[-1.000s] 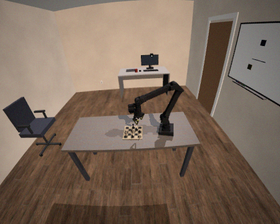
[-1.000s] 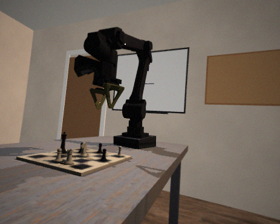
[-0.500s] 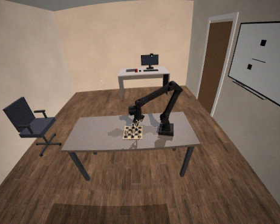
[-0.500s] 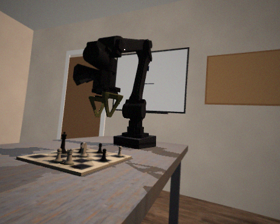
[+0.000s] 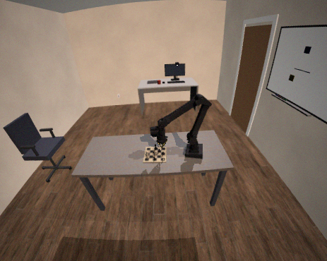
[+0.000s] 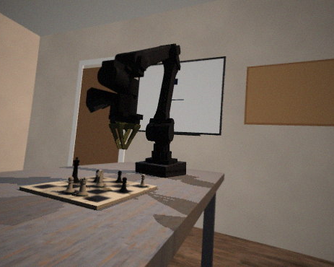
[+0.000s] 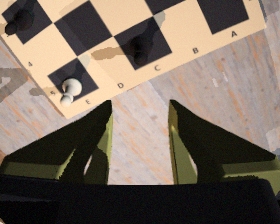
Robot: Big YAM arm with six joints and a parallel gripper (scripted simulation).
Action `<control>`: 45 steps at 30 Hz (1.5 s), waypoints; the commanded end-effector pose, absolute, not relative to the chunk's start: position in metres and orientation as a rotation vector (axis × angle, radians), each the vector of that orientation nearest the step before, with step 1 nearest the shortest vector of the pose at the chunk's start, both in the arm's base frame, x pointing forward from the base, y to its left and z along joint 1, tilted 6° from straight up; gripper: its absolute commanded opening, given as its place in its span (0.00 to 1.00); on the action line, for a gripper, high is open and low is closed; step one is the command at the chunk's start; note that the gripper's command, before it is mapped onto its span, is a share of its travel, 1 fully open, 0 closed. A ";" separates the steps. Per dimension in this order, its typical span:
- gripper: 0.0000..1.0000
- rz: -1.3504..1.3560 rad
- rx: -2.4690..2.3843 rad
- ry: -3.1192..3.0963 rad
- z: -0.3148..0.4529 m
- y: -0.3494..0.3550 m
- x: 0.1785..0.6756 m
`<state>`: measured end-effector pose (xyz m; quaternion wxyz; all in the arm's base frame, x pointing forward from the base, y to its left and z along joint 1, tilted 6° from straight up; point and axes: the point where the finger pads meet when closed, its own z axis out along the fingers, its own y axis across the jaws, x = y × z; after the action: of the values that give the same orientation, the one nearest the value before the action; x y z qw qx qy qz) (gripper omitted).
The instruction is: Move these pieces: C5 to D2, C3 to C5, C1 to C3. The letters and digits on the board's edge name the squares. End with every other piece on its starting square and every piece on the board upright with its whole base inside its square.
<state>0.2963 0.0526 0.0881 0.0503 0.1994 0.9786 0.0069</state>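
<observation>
The small chessboard (image 5: 155,154) lies on the grey table, left of the arm's base (image 5: 193,149). It also shows in the side view (image 6: 88,189) and the wrist view (image 7: 131,23). My gripper (image 6: 123,146) hangs above the table just off the board's lettered edge, fingers pointing down. In the wrist view the fingers stand narrowed with a gap, and only bare table shows between them. A dark piece stands on the edge square above the letter C. A white pawn (image 7: 70,88) stands near the board's left corner. A tall black piece (image 6: 76,169) stands at the far side.
Several more light and dark pieces stand on the board (image 6: 100,177). An office chair (image 5: 33,144) is left of the table. A desk with a monitor (image 5: 167,85) stands at the back wall.
</observation>
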 end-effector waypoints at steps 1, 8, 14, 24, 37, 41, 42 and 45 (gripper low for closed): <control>0.32 0.031 0.604 2.953 0.098 0.054 0.310; 0.32 0.032 0.604 2.952 0.099 0.054 0.310; 0.32 0.032 0.604 2.951 0.099 0.054 0.310; 0.32 0.031 0.604 2.952 0.098 0.054 0.310; 0.32 0.025 0.606 2.962 0.086 0.053 0.305; 0.32 0.021 0.607 2.968 0.079 0.052 0.303; 0.32 0.025 0.606 2.962 0.080 0.052 0.306; 0.32 0.020 0.607 2.969 0.074 0.051 0.303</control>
<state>0.2975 0.0528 0.0762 0.0503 0.1994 0.9786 0.0069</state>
